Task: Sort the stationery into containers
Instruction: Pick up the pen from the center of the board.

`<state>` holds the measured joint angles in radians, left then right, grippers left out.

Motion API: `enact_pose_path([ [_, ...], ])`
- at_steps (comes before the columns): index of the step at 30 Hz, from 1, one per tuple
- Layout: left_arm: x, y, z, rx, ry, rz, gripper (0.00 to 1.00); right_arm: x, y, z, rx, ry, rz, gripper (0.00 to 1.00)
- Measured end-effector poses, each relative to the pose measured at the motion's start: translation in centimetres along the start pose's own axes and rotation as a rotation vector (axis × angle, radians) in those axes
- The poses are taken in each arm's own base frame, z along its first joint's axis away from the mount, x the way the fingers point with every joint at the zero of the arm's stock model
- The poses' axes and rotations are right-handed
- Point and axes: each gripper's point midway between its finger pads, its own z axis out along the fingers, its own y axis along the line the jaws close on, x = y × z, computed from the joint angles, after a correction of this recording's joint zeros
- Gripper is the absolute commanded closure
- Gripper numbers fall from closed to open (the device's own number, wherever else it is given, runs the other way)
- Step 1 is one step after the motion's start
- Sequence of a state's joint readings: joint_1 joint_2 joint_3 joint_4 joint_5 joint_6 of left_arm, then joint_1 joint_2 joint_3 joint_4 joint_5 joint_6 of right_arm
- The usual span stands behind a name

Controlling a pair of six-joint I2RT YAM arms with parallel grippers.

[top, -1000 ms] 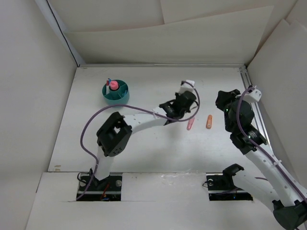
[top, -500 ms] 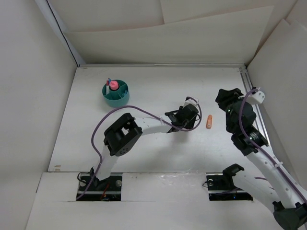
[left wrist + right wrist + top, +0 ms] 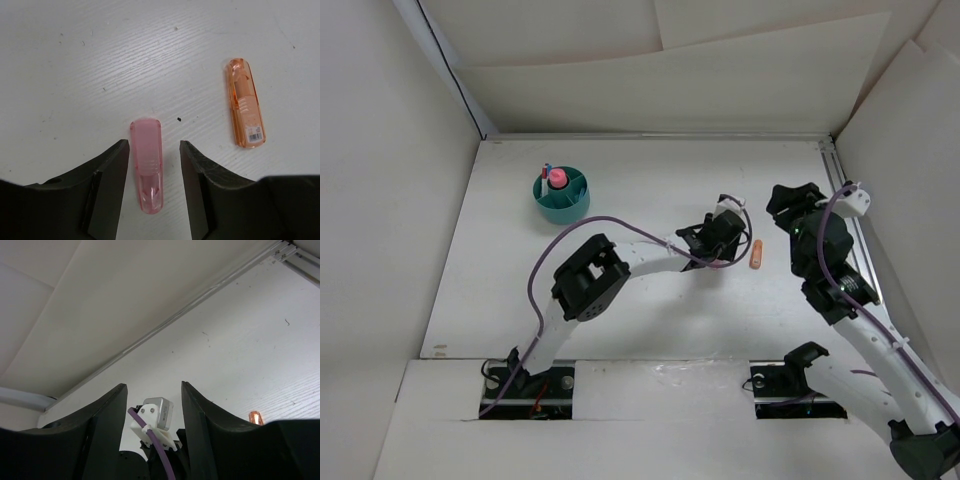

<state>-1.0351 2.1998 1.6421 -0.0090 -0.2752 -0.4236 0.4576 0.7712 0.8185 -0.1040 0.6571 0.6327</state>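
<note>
A chunky pink marker piece [image 3: 147, 162] lies flat on the table between the fingers of my left gripper [image 3: 154, 172], which is open and straddles it, the left finger close beside it. In the top view my left gripper [image 3: 720, 252] hides it. An orange marker piece [image 3: 245, 102] lies to its right, also seen in the top view [image 3: 756, 254] and the right wrist view [image 3: 255, 417]. The teal organiser cup [image 3: 561, 194] stands at the far left with a pink piece and pens in it. My right gripper [image 3: 153, 430] is open and empty, held above the table.
White walls enclose the table on three sides. A metal rail [image 3: 847, 215] runs along the right edge beside my right arm. The left arm's purple cable [image 3: 620, 225] loops over the table.
My left gripper has moved right and down over the pink marker piece, which now lies between its fingers and is hidden in the top view. The right arm has barely moved.
</note>
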Motion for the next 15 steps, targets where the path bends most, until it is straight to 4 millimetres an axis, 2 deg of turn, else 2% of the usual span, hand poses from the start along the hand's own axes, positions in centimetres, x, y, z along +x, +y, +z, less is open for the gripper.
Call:
enact_pose_path([
  [12,1.3,1.6,2.4,-0.099,0.016,0.052,0.59,-0.4,0.3,-0.4,-0.022,-0.004,0.012,0.45],
  [15,1.2,1.6,2.6,-0.109,0.014,0.059,0.64,-0.3,0.4,-0.4,-0.028,0.001,0.012,0.45],
])
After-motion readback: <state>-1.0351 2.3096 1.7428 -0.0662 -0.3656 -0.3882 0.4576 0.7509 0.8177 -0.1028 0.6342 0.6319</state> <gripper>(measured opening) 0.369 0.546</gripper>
